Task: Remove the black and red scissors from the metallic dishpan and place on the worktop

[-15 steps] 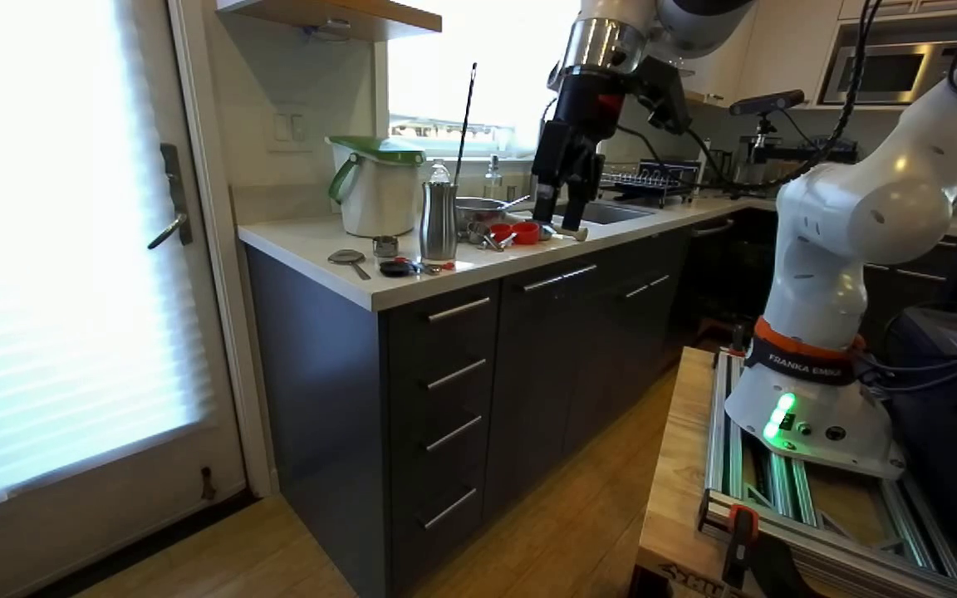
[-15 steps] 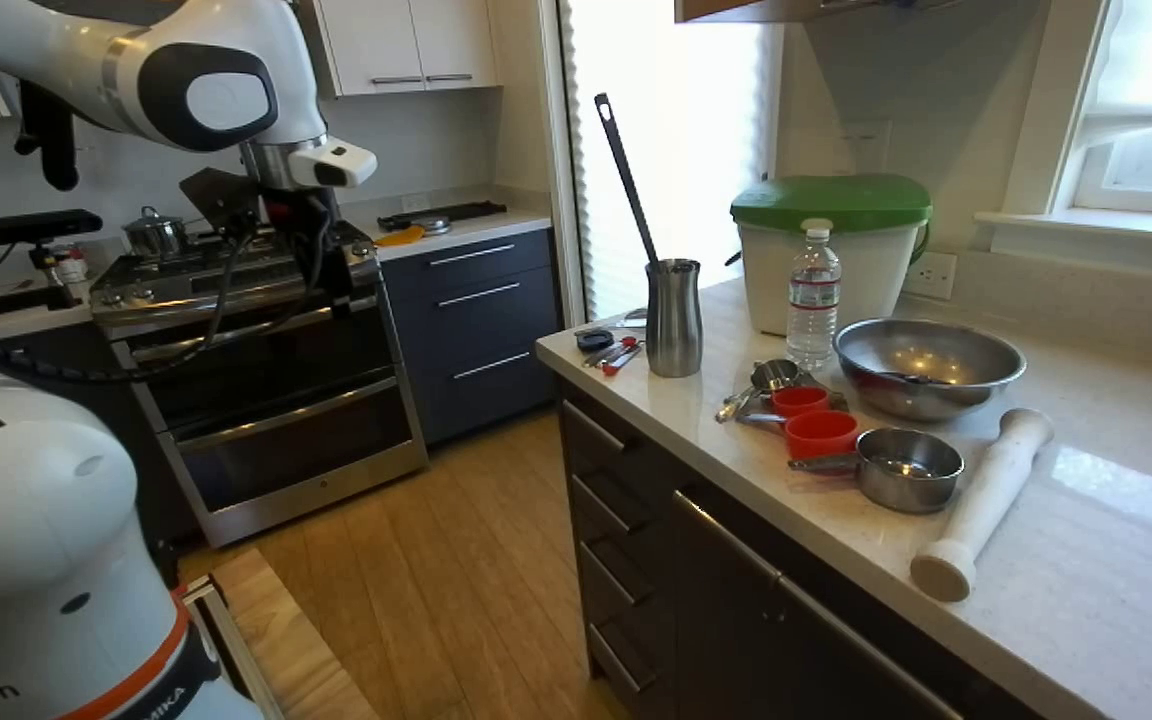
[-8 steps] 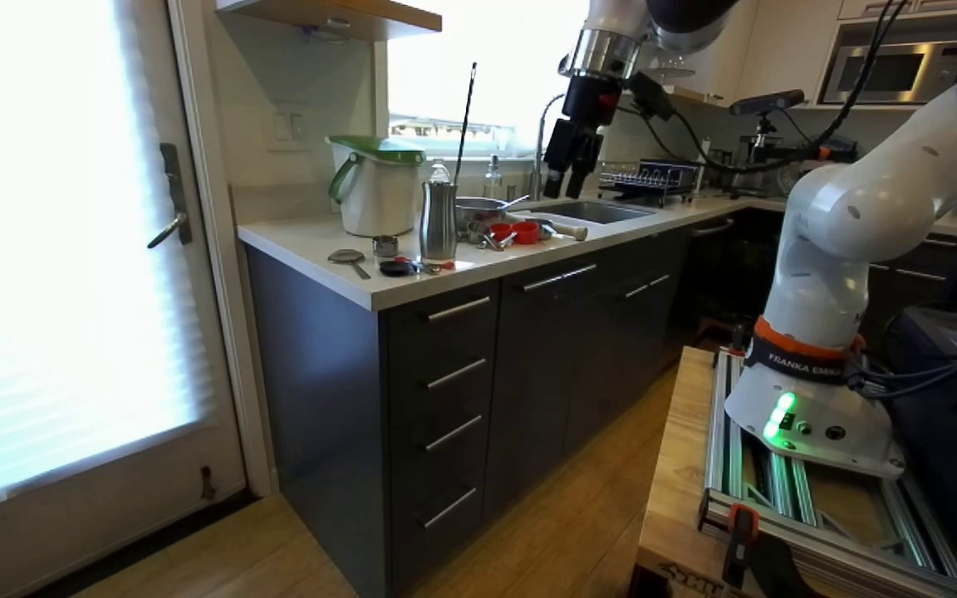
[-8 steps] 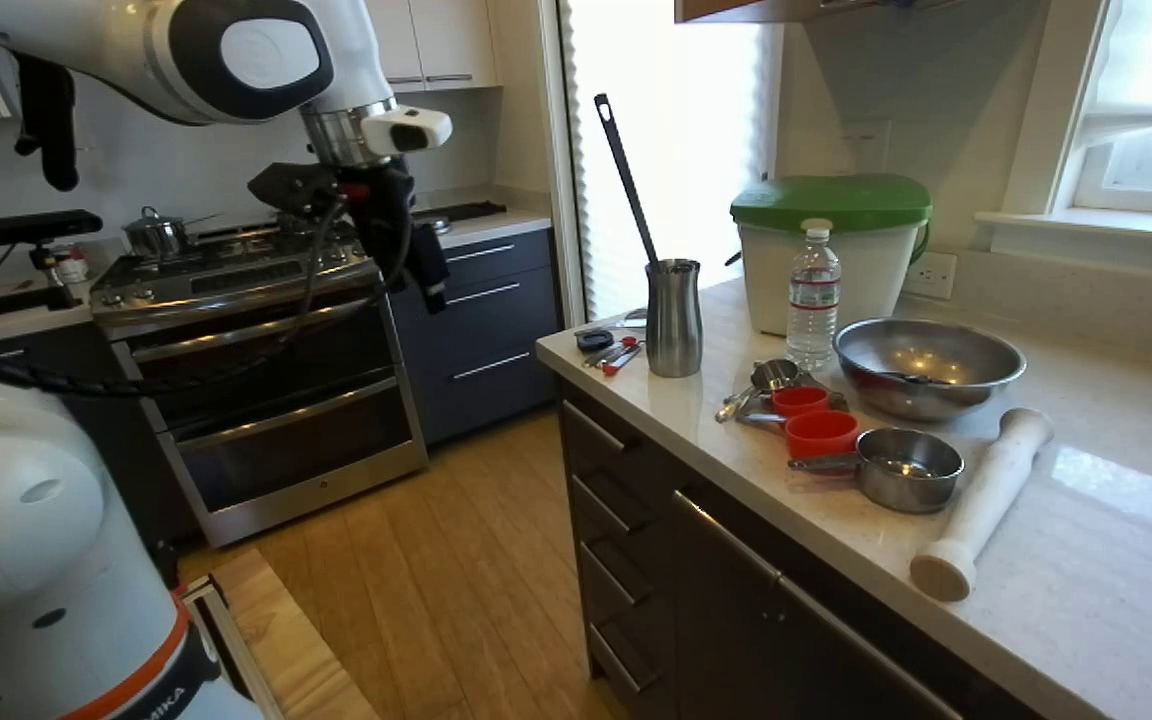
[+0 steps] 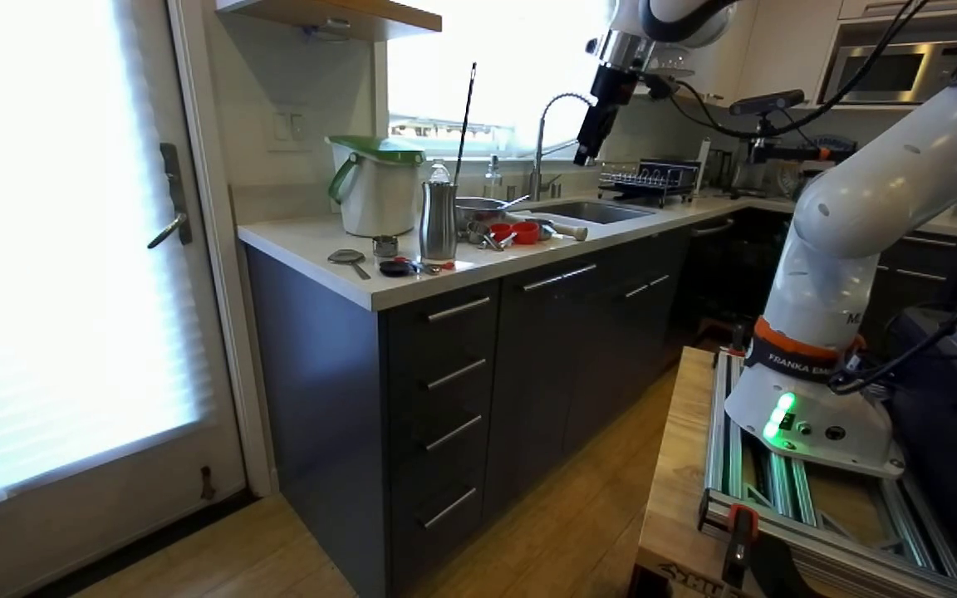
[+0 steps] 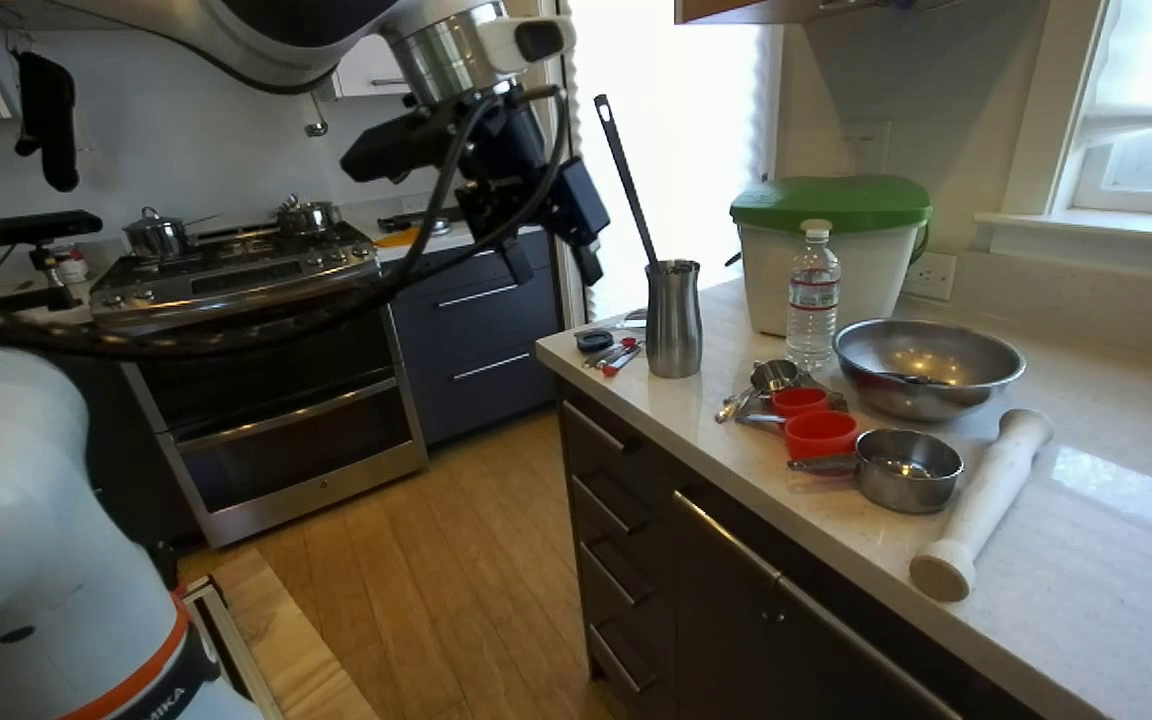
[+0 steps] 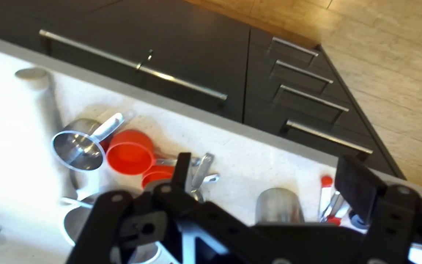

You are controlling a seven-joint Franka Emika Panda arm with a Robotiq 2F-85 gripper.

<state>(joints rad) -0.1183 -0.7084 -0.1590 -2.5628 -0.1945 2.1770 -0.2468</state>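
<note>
Wrist view: 2 jaws stand wide apart, the worktop (image 7: pixel 241 161) visible between them.

Stands on a white base (image 5: pixel 848 432) at four o'clock in an exterior view, showing green lights (image 5: pixel 779 415) and an orange band (image 5: pixel 794 340). Slants from the shoulder (image 5: pixel 836 220) toward two o'clock, out past the frame edge. Holds the wrist (image 5: pixel 623 50) high at one o'clock and aims the gripper (image 5: pixel 585 157) below it at a tilt, toward seven o'clock. In an exterior view, fills the sector between ten and eleven o'clock with the arm (image 6: pixel 286 60) and slants the gripper toward five. In the wrist view, shows both fingers (image 7: pixel 355 187) spread well apart, at seven and four o'clock from the centre.
</note>
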